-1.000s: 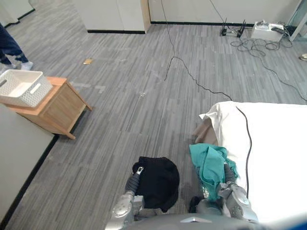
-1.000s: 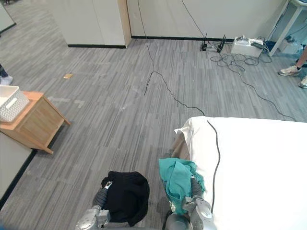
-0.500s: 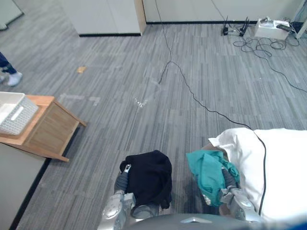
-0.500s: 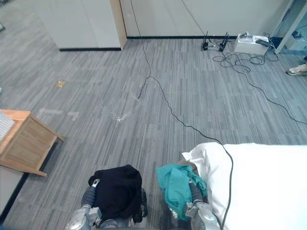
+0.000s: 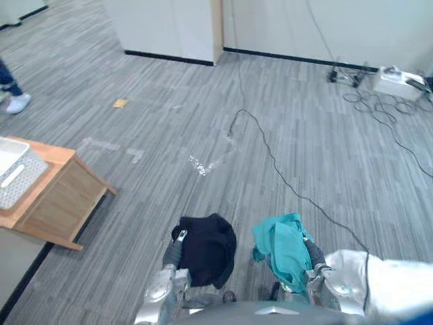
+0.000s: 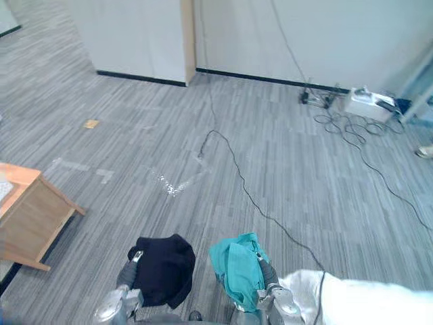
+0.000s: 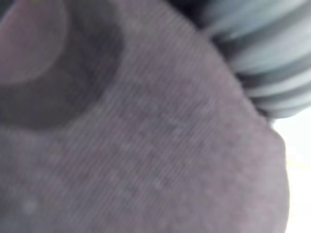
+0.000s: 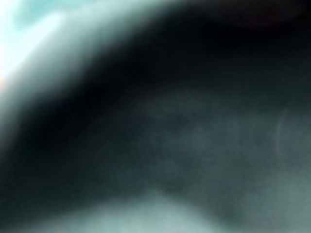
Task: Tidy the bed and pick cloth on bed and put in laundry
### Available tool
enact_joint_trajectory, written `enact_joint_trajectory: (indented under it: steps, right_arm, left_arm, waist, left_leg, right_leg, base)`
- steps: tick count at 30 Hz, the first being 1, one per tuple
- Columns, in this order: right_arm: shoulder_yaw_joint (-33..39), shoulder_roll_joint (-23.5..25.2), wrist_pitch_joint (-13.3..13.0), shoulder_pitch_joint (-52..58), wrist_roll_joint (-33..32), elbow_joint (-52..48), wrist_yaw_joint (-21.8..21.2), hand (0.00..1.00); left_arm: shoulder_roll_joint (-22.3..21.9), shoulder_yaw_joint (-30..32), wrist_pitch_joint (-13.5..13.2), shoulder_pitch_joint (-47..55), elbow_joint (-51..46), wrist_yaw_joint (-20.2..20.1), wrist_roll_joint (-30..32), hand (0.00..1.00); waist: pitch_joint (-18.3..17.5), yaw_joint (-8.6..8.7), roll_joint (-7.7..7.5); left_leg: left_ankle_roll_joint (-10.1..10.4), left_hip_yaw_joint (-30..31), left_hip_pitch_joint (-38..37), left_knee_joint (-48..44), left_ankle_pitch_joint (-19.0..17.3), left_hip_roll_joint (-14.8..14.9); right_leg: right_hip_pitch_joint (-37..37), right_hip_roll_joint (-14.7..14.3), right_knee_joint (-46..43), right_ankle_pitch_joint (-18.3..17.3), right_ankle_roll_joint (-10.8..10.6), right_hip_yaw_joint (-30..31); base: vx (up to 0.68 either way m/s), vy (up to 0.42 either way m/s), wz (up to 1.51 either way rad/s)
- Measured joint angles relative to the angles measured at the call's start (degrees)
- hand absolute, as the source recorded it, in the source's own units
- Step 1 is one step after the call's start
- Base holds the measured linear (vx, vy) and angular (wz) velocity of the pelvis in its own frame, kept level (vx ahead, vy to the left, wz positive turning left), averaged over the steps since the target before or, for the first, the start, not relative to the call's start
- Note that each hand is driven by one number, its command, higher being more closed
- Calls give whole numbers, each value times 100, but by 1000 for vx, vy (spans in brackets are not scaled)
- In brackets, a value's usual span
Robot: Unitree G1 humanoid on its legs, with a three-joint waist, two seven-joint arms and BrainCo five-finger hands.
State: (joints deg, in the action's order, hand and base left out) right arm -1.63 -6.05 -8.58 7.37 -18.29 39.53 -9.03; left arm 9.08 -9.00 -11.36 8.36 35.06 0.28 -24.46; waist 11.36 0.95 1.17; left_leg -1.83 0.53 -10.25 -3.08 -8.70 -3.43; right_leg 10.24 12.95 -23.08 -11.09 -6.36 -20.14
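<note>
The left hand (image 5: pixel 173 252) comes up from the lower left with a black cloth (image 5: pixel 205 247) bunched at its fingers, while the right hand (image 5: pixel 313 254) carries a teal cloth (image 5: pixel 283 250) in the same way. Both cloths are up off the grey floor (image 5: pixel 169 149) and sit just beside each other without touching. Each cloth hides part of its hand, so I cannot tell whether either hand is closed on its load or merely bearing it. The left wrist view gives dark woven fabric (image 7: pixel 146 145) pressed right against the camera, with the ribbed cover (image 7: pixel 262 63) at one corner. The right wrist view gives a dark, teal-tinged blur of fabric (image 8: pixel 160 136), too close to read. The white corner of the bed (image 5: pixel 382 284) lies at the lower right, next to the right arm. Well apart from both cloths, at the far left, the left eye view takes in a wooden table (image 5: pixel 57 203) with a white basket (image 5: pixel 15 175) standing on it, and beyond that a person's shoe (image 5: pixel 17 101). The right eye view catches the table's near corner (image 6: pixel 30 217) and, at its own right edge, another shoe (image 6: pixel 426 152). Far off by the wall stand a pale cabinet (image 5: pixel 169 27) and a white box (image 5: pixel 399 81) among tangled cables.
</note>
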Motion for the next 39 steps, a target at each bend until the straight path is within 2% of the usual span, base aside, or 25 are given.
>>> enact_joint_trajectory:
  steps: [3, 5, 6, 7, 8, 9, 11, 12, 14, 16, 18, 20, 21, 23, 24, 26, 27, 29, 30, 31, 33, 35, 36, 38, 39]
  right_arm:
    - [-8, 254, -2, 143, -162, -286, 137, 100]
    - [-31, 353, -3, 235, -293, -482, 180, 100]
    - [-59, 343, 0, 238, -346, -543, 210, 100]
    - [-55, 280, 20, 299, -425, -631, 253, 100]
    - [-53, 261, 27, 324, -467, -665, 276, 100]
    - [-18, 259, 120, 249, -492, -633, 338, 100]
    - [6, 190, 222, 176, -501, -618, 353, 100]
    - [-8, 125, 284, 136, -492, -515, 337, 100]
    - [-5, 134, 299, 105, -448, -311, 308, 100]
    - [46, 115, 296, 58, -390, -134, 248, 100]
    - [179, 60, 292, -95, -208, 117, 222, 100]
    - [359, 21, 200, -91, 11, 239, 118, 100]
    - [390, 18, 153, -55, 50, 262, 81, 100]
    - [434, 19, -4, 120, 64, 300, 36, 100]
    - [419, 58, -88, 253, 76, 317, 32, 100]
    - [401, 105, -139, 264, 177, 358, 33, 100]
    - [400, 82, -148, 200, 225, 465, 32, 100]
    - [451, 56, -91, 148, 292, 675, 30, 100]
    - [450, 89, -39, 123, 331, 721, 24, 100]
    - [453, 86, 8, 82, 390, 772, 9, 100]
    - [439, 83, 20, 108, 412, 776, 2, 100]
    - [433, 91, 12, 117, 440, 773, -34, 100]
    - [438, 90, -12, 125, 424, 784, -44, 100]
    - [485, 121, -175, 135, 383, 773, -44, 100]
    - [581, 169, -221, 134, 375, 784, -41, 100]
  left_arm:
    - [-55, 75, -5, 87, 1, -276, -206, 100]
    - [-57, 111, -3, 362, 9, -462, -276, 100]
    - [-113, 178, 54, 539, 32, -621, -366, 100]
    - [-236, 257, 167, 675, 129, -761, -454, 100]
    - [-280, 300, 231, 779, 249, -827, -532, 100]
    - [-444, 422, 367, 791, 453, -893, -637, 100]
    - [-653, 623, 291, 881, 442, -921, -638, 100]
    - [-665, 708, 251, 831, 450, -993, -639, 100]
    - [-646, 806, 109, 836, 447, -1022, -633, 100]
    - [-650, 813, -75, 828, 440, -1044, -635, 100]
    - [-649, 815, -172, 736, 461, -1039, -645, 100]
    - [-653, 770, -177, 681, 471, -1028, -721, 100]
    - [-652, 747, -178, 647, 471, -1020, -767, 100]
    - [-653, 711, -180, 606, 472, -990, -822, 100]
    - [-640, 735, -168, 618, 469, -985, -869, 100]
    - [-512, 790, -150, 566, 514, -947, -875, 100]
    - [-439, 757, -135, 411, 649, -894, -875, 100]
    - [-430, 675, -28, 283, 737, -850, -870, 100]
    - [-403, 673, 6, 228, 776, -847, -861, 100]
    - [-398, 671, 90, 153, 918, -790, -863, 100]
    - [-391, 562, 205, 156, 1037, -590, -863, 100]
    - [-356, 465, 247, 14, 1152, -378, -868, 100]
    - [-363, 454, 265, -49, 1252, -300, -866, 100]
    - [-409, 461, 291, -170, 1250, -221, -864, 100]
    - [-414, 476, 289, -272, 1260, -198, -862, 100]
  waist:
    - [11, -63, -52]
    - [-6, -82, -139]
    - [-26, -109, -108]
    - [-159, -70, 74]
    - [-227, -64, 153]
    - [-226, -66, 242]
    - [-178, -72, 324]
    - [-117, -128, 397]
    - [-55, -232, 383]
    - [-54, -329, 326]
    - [-12, -374, 283]
    - [19, -354, 224]
    - [28, -347, 209]
    - [38, -333, 193]
    - [-15, -388, 85]
    - [-151, -364, -137]
    - [-218, -336, -131]
    - [-201, -327, -193]
    - [-178, -337, -258]
    - [-154, -321, -237]
    - [-103, -185, -150]
    - [-85, -144, -187]
    - [-59, -65, -173]
    - [-70, 10, -146]
    - [-69, -24, -149]
  left_leg:
    - [207, 167, -196, -254, -464, 264]
    - [326, 213, -343, -577, -1019, 396]
    - [429, 234, -451, -815, -1411, 574]
    - [488, 262, -542, -820, -1597, 927]
    - [651, 306, -588, -965, -1499, 1061]
    - [613, 273, -197, -1921, -1267, 1221]
    - [662, 318, 739, -3865, -396, 1475]
    - [704, 214, 1160, -4937, -344, 1652]
    - [707, 111, 1578, -5667, -347, 1578]
    - [677, -205, 2041, -5423, -366, 1285]
    - [642, -767, 2311, -3944, -410, 965]
    - [415, -1739, 2196, -1384, 210, 552]
    - [310, -1993, 2163, -927, 442, 471]
    - [-176, -2767, 2196, -400, 889, 400]
    - [-939, -3065, 2195, -479, 1212, 371]
    - [-986, -2969, 2162, -393, 1026, 74]
    - [-992, -2774, 2038, -291, 963, -79]
    - [-969, -2357, 1773, -282, 726, -195]
    - [-909, -2077, 1478, -300, 519, -255]
    - [-852, -1799, 1096, -294, 344, -261]
    - [-753, -1350, 456, -195, 139, -242]
    - [-674, -901, 38, -83, 35, -205]
    - [-618, -547, -60, -97, 2, -115]
    - [-443, 4, -90, -109, -110, 84]
    - [-274, 343, -118, -136, -267, 226]
  right_leg:
    - [176, -4, 1282, 868, -85, 293]
    - [250, 35, 1249, 977, -70, 609]
    - [379, -5, 801, 1207, 171, 677]
    - [537, -186, 150, 1142, 364, 510]
    - [544, -292, -30, 870, 503, 402]
    - [489, -441, -219, 584, 625, 320]
    - [61, -730, 76, 405, 799, 210]
    - [-456, -1002, 472, 354, 884, 187]
    - [-1277, -1209, 1063, 276, 949, 189]
    - [-1810, -1267, 1556, 193, 912, 193]
    - [-2190, -1267, 1887, 194, 890, 197]
    - [-2644, -1279, 2293, 118, 765, 13]
    - [-2794, -1294, 2396, 83, 709, -33]
    - [-3136, -1389, 2529, -74, 493, -245]
    - [-3332, -1378, 2495, -244, 313, -359]
    - [-3256, -1132, 2159, -252, 270, -483]
    - [-3038, -1002, 1547, -246, 261, -498]
    - [-2571, -683, -124, -7, -13, -546]
    - [-2150, -413, -1575, 237, 10, -531]
    - [-1794, -279, -2732, 199, 5, -365]
    - [-1242, -172, -3626, 3, 102, -160]
    - [-529, -106, -3557, -332, 215, 120]
    - [-175, -77, -2892, -483, 262, 234]
    - [179, -88, -1252, -372, 160, 400]
    - [278, -119, -76, -12, 109, 664]
  base:
    - [448, -336, 69]
    - [373, -371, 42]
    - [501, -488, 26]
    - [621, -596, 34]
    - [596, -493, 26]
    - [605, -507, 7]
    - [598, -480, 2]
    - [489, -334, -2]
    - [559, -363, -17]
    - [557, -324, -24]
    - [472, -161, -21]
    - [518, -87, 1]
    - [527, -51, 18]
    - [585, -5, 23]
    - [551, 14, 23]
    - [580, 50, 48]
    - [714, 117, 88]
    - [613, 90, 95]
    - [627, 29, 103]
    - [623, 16, 106]
    - [573, -29, 117]
    - [513, -119, 131]
    - [431, -205, 165]
    - [423, -255, 165]
    - [541, -447, 137]
